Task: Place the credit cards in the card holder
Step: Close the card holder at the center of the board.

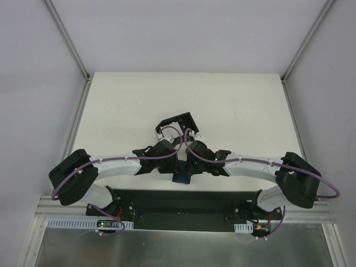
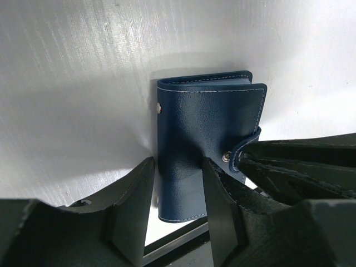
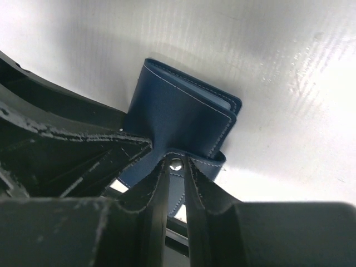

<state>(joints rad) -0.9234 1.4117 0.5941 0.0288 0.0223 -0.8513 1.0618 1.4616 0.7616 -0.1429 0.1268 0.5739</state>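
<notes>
While the card holder (image 2: 208, 122) is lying folded shut on the white bench (image 1: 222, 100), its dark navy cover is facing up and pale stitching is running along its edges. It is sitting close to the bench's near edge, right between the two wrists. Its strap (image 2: 247, 143) is wrapping round one long side, with a metal snap showing at the tip.

The right gripper (image 3: 176, 161) is reaching in from that side. Its jaws are pressed almost together and are still slightly open at the strap just by the snap. The left gripper (image 2: 178, 167) is coming in over the holder's near end with its jaws partly open. One finger (image 2: 133, 206) is sitting just beside the holder's long edge, and the other is lying across the cover. Whether either finger is pressing on the leather I cannot tell.

In the overhead view, both arms are bending inward from their bases so that the wrists are meeting above the holder. A black open frame (image 1: 178, 123) is standing on the bench just beyond them.
</notes>
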